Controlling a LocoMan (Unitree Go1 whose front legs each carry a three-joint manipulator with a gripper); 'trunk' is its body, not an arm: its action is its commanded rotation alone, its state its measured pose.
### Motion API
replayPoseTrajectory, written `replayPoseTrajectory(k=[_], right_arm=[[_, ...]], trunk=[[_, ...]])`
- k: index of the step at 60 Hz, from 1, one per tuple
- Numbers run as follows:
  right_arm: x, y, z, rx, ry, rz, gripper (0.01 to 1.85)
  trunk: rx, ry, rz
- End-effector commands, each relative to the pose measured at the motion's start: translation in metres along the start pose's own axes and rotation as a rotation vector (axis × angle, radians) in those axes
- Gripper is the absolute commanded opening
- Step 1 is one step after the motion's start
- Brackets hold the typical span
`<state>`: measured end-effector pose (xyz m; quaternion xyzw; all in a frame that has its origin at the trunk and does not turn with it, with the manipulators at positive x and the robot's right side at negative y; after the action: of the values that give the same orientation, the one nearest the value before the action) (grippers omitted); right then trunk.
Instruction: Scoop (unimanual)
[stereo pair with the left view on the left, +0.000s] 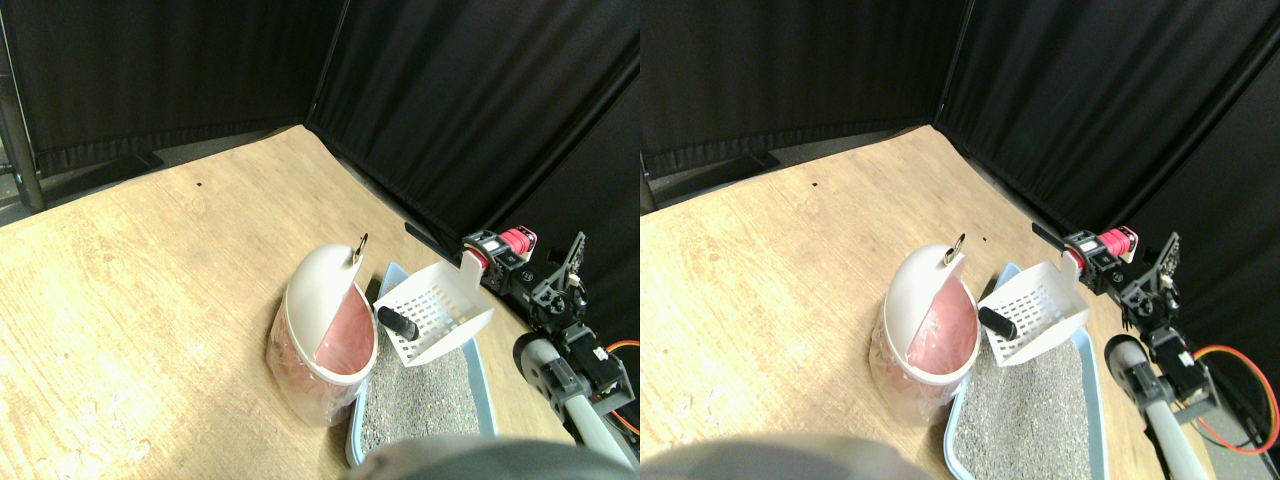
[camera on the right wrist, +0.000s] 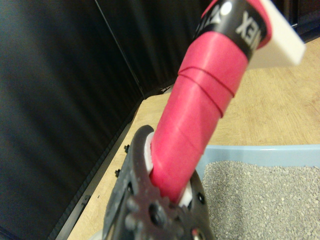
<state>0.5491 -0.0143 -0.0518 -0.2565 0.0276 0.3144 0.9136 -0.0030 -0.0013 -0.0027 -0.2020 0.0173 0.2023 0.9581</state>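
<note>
The right pincer (stereo pair with the left view on the left: 497, 262) is gripping the pink-wrapped handle (stereo pair with the left view on the left: 517, 240) of a white slotted litter scoop (stereo pair with the left view on the left: 437, 310); in the wrist view the wrap (camera on the right wrist: 200, 105) is running down between the dark jaw frames, which are closing on it plainly. The scoop is hovering above the far end of the blue litter tray (stereo pair with the left view on the left: 482, 385), its basket tilted toward the bin. 1 dark lump (stereo pair with the left view on the left: 397, 323) is lying in the basket at the edge nearest the bin.

The white swing-lid bin (stereo pair with the left view on the left: 322, 335) with its pink liner is standing just beside the tray, and the lid is tipped so the opening is facing the scoop. The grey litter (stereo pair with the left view on the left: 420, 395) is lying below the scoop, inside the tray.

The step in hand appears to be carrying the lump to the bin and dumping it. To do it well, the arm should be keeping the basket level enough that the lump is not rolling off early (it is already sitting close to the lip), bringing that lip over the bin's opening before tilting further, and clearing the raised lid rather than knocking it.
</note>
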Motion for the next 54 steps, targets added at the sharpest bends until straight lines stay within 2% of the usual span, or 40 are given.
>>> replayPoseTrajectory(k=[1, 9, 12, 20, 21, 22, 23, 26, 27, 36, 50, 54], right_arm=[[0.0023, 0.0035, 0.0111, -0.032, -0.042, 0.002, 0.06], [0.0049, 0.0046, 0.0127, -0.027, -0.05, 0.014, 0.26], [0.0049, 0.0052, 0.0137, -0.025, -0.051, 0.018, 0.13], [0.0056, 0.0065, 0.0146, -0.042, -0.051, 0.022, 0.24], [0.0055, 0.0068, 0.0149, -0.043, -0.048, 0.022, 0.2], [0.005, 0.0073, 0.0156, -0.042, -0.044, 0.021, 0.06], [0.0049, 0.0077, 0.0159, -0.049, -0.041, 0.023, 0.06], [0.0051, 0.0081, 0.016, -0.064, -0.046, 0.033, 0.16], [0.0055, 0.0084, 0.016, -0.071, -0.054, 0.044, 0.25], [0.0069, 0.0082, 0.0146, -0.078, -0.061, 0.048, 0.33], [0.0069, 0.0055, 0.0107, -0.054, -0.059, 0.032, 0.31], [0.0067, 0.0045, 0.009, -0.032, -0.056, 0.023, 0.11]], trunk=[[-0.025, -0.021, 0.073], [-0.029, -0.021, 0.073], [-0.029, -0.021, 0.074], [-0.031, -0.022, 0.073], [-0.031, -0.022, 0.073], [-0.033, -0.021, 0.073], [-0.033, -0.021, 0.073], [-0.035, -0.021, 0.074], [-0.035, -0.021, 0.074], [-0.037, -0.021, 0.074], [-0.026, -0.013, 0.066], [-0.019, -0.012, 0.059]])
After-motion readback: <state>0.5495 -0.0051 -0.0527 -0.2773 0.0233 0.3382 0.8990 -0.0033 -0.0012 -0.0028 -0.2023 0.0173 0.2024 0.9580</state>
